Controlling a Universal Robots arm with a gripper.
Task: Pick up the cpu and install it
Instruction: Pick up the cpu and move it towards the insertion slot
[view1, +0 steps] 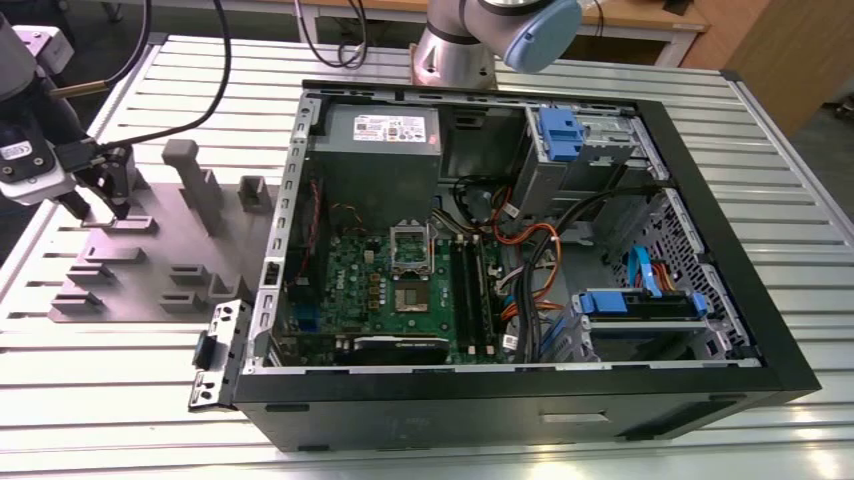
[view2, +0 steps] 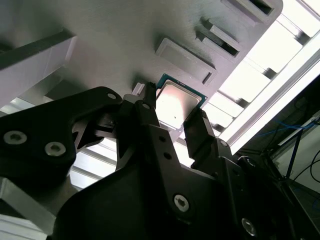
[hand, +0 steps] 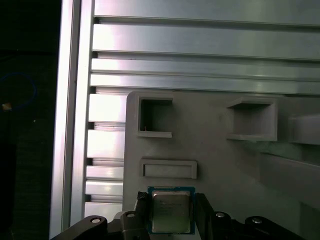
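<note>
CPU (hand: 171, 209) is a small flat square, shiny silver-grey on top with a thin green edge. The claw (hand: 172, 220) pinches it between two black fingers (view2: 150, 120), open just wide enough to fit it, right at the grey tray (hand: 215, 165). Past the grey tray lies the open computer case (view1: 534, 250).

We record: cpu (hand: 171, 212) top, smooth silvery metal; tray (hand: 215, 165), matt grey plastic; surface (hand: 200, 35), ribbed bare metal with sheen.
</note>
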